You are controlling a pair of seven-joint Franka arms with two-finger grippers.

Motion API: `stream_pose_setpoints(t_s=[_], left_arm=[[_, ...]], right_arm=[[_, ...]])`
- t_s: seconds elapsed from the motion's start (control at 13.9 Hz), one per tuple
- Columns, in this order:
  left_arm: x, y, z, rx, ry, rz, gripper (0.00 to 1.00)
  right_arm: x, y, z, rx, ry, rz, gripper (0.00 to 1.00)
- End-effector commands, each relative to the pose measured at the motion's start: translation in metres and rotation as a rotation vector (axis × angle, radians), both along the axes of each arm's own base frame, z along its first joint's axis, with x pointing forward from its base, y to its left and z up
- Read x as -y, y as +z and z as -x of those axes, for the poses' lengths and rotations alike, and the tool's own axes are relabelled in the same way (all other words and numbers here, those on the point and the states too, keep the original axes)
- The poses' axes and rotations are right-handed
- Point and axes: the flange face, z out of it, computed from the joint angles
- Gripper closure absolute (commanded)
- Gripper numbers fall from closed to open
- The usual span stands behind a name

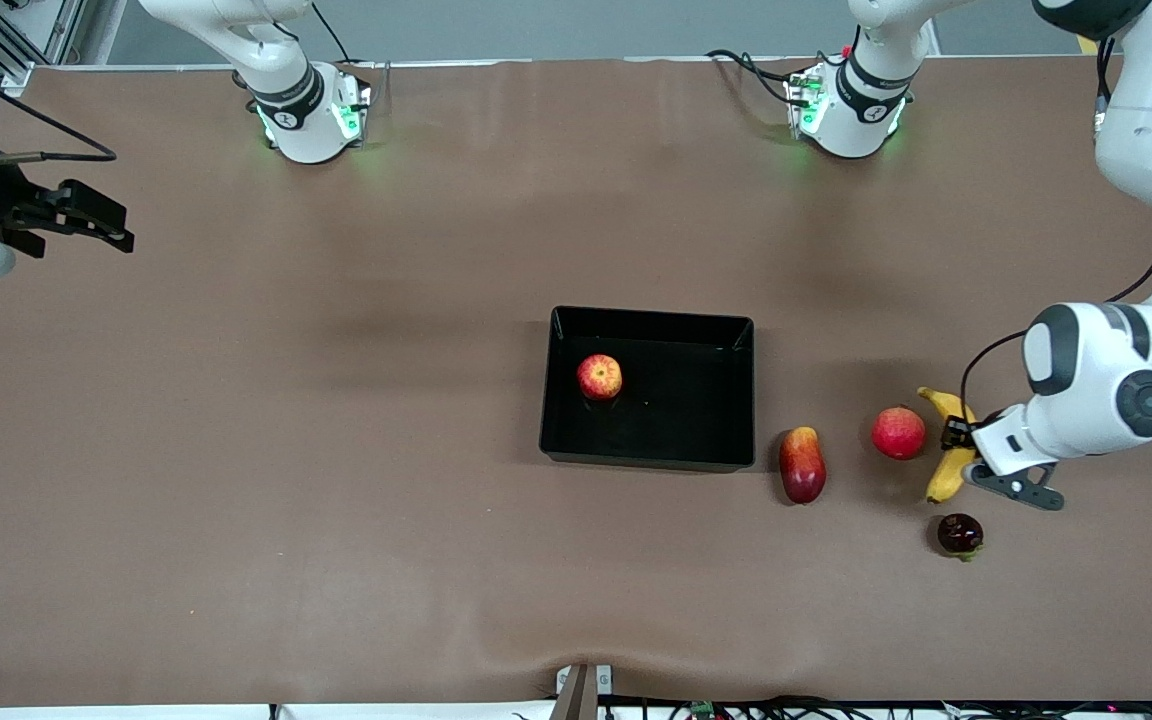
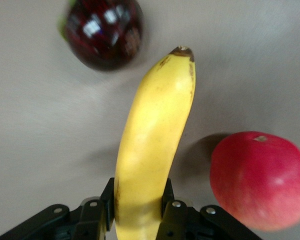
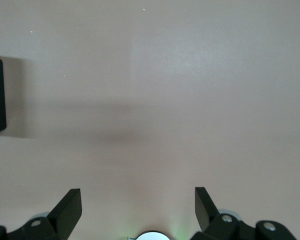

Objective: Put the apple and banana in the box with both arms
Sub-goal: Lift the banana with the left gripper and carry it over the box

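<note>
Nearest the front camera: a dark glossy fruit (image 1: pixel 960 534) on the table (image 1: pixel 336 450), at about 4 o'clock from the box, untouched and not part of the job.

Next up, the left gripper (image 1: pixel 958 455) sits low at the left arm's end of the table, fingers (image 2: pixel 101 210) pinched on either side of the banana (image 1: pixel 948 445) near its middle. The mid-body hold looks chosen so the curved fruit stays balanced when lifted. I can't tell if the banana is off the table yet; the left wrist view shows it running straight out between the jaws, dark tip ahead.

A pinkish-red round fruit (image 1: pixel 899 432) lies just beside the banana on the box side, close enough that a sideways drag could nudge it. A mango (image 1: pixel 802 465) lies between that fruit and the box (image 1: pixel 736 335), at roughly 4 o'clock from the box centre. Both are distractors.

The apple (image 1: pixel 599 377) is already inside the box, at about 9 o'clock of its floor, leaving room for the banana.

Farthest: the right gripper (image 1: pixel 71 222) hangs over bare table at the right arm's end, at 10 o'clock from the box, jaws spread wide, holding nothing. That arm waits, clear of the left arm's path.
</note>
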Motion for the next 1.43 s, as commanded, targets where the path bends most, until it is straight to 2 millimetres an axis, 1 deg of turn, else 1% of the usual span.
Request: stream_pose_setpoints(t_s=[0.0, 0.07, 0.14, 0.29, 0.36, 0.5, 0.57, 0.65, 0.72, 0.79, 0.86, 1.0, 1.15, 1.22, 1.36], left_arm=[[0.030, 0.069, 0.006, 0.025, -0.004, -0.006, 1.00], [0.049, 0.089, 0.007, 0.031, 0.032, -0.006, 1.00], [0.072, 0.104, 0.007, 0.016, 0.078, -0.001, 1.00], [0.128, 0.130, 0.011, -0.024, 0.180, 0.013, 1.00], [0.162, 0.139, 0.015, -0.030, 0.231, 0.028, 1.00], [0.230, 0.143, 0.028, -0.040, 0.354, 0.046, 1.00], [0.263, 0.137, 0.035, -0.053, 0.408, 0.042, 1.00], [0.301, 0.135, 0.040, -0.053, 0.440, 0.047, 1.00], [0.332, 0.135, 0.043, -0.057, 0.468, 0.060, 1.00], [0.362, 0.125, 0.050, -0.075, 0.497, 0.063, 1.00], [0.379, 0.121, 0.046, -0.078, 0.531, 0.082, 1.00], [0.401, 0.109, 0.042, -0.080, 0.556, 0.087, 1.00], [0.419, 0.088, 0.051, -0.061, 0.546, 0.028, 1.00], [0.426, 0.081, 0.056, -0.053, 0.541, 0.004, 1.00], [0.424, 0.062, 0.056, -0.068, 0.543, -0.018, 1.00]], right_arm=[[0.003, 0.004, 0.003, 0.003, -0.027, -0.024, 0.00], [0.003, 0.005, 0.003, 0.009, -0.028, -0.035, 0.00], [0.002, 0.007, 0.002, 0.018, -0.027, -0.036, 0.00], [0.003, 0.010, -0.002, 0.055, -0.028, -0.037, 0.00], [0.003, 0.011, -0.003, 0.064, -0.027, -0.038, 0.00], [0.003, 0.011, -0.003, 0.069, -0.026, -0.038, 0.00], [0.002, 0.011, -0.003, 0.067, -0.024, -0.038, 0.00], [0.001, 0.011, -0.003, 0.066, -0.021, -0.038, 0.00], [0.001, 0.011, -0.003, 0.064, -0.021, -0.038, 0.00], [0.001, 0.011, -0.003, 0.064, -0.018, -0.038, 0.00], [0.001, 0.011, -0.002, 0.063, -0.015, -0.038, 0.00], [0.001, 0.011, -0.002, 0.058, -0.008, -0.039, 0.00], [0.001, 0.015, -0.002, 0.068, -0.004, -0.024, 0.00], [0.001, 0.022, -0.003, 0.082, -0.004, -0.023, 0.00], [0.001, 0.024, -0.003, 0.086, -0.004, -0.023, 0.00]])
